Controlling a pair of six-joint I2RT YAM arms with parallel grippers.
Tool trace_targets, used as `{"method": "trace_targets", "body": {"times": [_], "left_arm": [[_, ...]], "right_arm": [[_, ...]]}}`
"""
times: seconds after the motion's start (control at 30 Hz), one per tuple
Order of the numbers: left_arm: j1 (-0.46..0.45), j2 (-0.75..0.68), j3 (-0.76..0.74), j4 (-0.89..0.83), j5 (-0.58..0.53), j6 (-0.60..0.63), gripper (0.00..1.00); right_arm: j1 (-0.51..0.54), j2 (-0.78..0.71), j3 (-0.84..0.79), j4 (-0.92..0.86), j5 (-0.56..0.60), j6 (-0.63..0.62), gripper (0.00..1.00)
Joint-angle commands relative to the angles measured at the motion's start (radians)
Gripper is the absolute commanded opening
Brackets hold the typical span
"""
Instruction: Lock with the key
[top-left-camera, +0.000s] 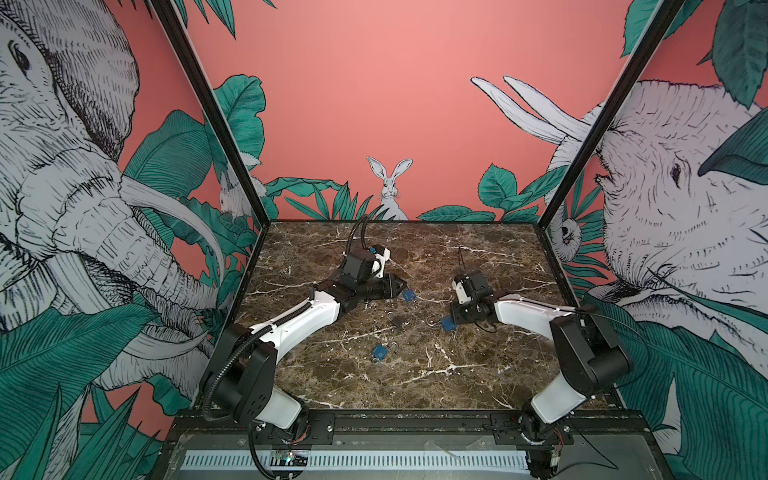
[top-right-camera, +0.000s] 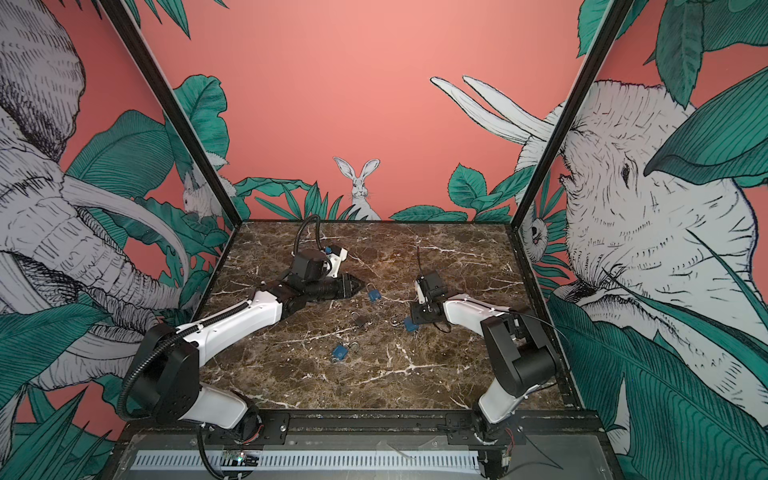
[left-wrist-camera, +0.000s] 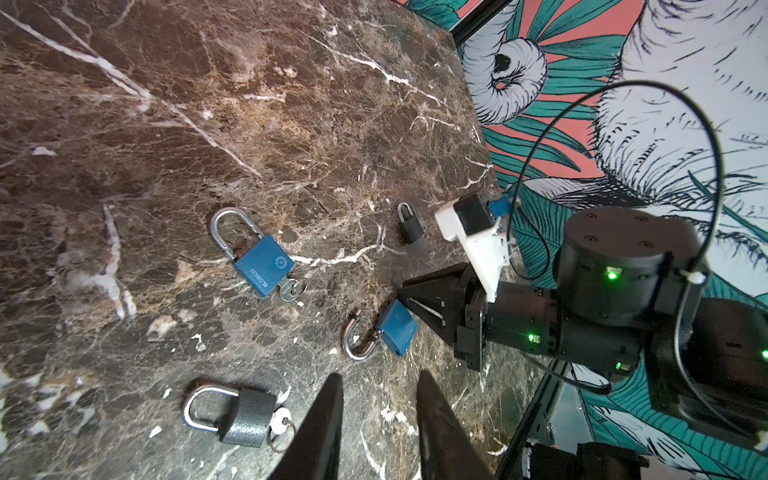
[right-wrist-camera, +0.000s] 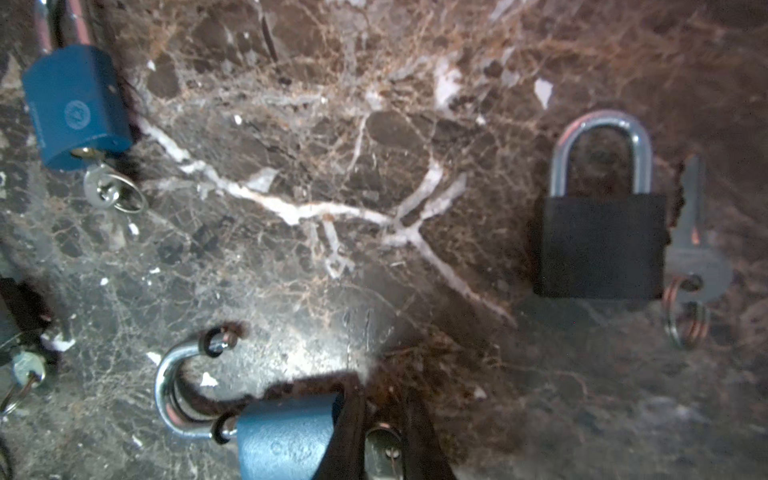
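In a top view: right gripper (top-left-camera: 455, 320) low on brown marble tabletop (top-left-camera: 415, 374), tips at blue metal padlock (top-left-camera: 448, 324), shackle swung open.
Left wrist: left gripper (left-wrist-camera: 379, 376) parted midway, empty, above the marble.
Right wrist: black fingers (right-wrist-camera: 345, 432) clamped on the padlock's small silver key (right-wrist-camera: 382, 451).

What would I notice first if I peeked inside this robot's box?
The huge drawn elephants on the pink side walls jump out first, with a white rabbit peeking up at the back. Then you'd spot the padlocks scattered on the brown marble table. The right gripper is down at a blue padlock whose shackle is popped open.
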Motion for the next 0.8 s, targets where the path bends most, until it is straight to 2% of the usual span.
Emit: {"method": "trace_targets", "body": {"times": [0.0, 0.23, 0.43, 0.77], "left_arm": [[-0.003, -0.005, 0.004, 0.026, 0.016, 0.003, 0.33], [-0.003, -0.016, -0.018, 0.04, 0.007, 0.002, 0.33], [-0.004, -0.013, -0.021, 0.049, 0.016, -0.005, 0.33], [-0.003, -0.027, -0.035, 0.052, 0.01, -0.011, 0.33]], "right_arm": [[0.02, -0.07, -0.023, -0.041, 0.025, 0.03, 0.17], [0.085, -0.163, -0.065, -0.074, 0.03, 0.08, 0.19], [0.111, -0.189, -0.074, -0.077, 0.071, 0.07, 0.2], [0.11, -0.035, 0.046, -0.05, 0.118, 0.015, 0.22]]}}
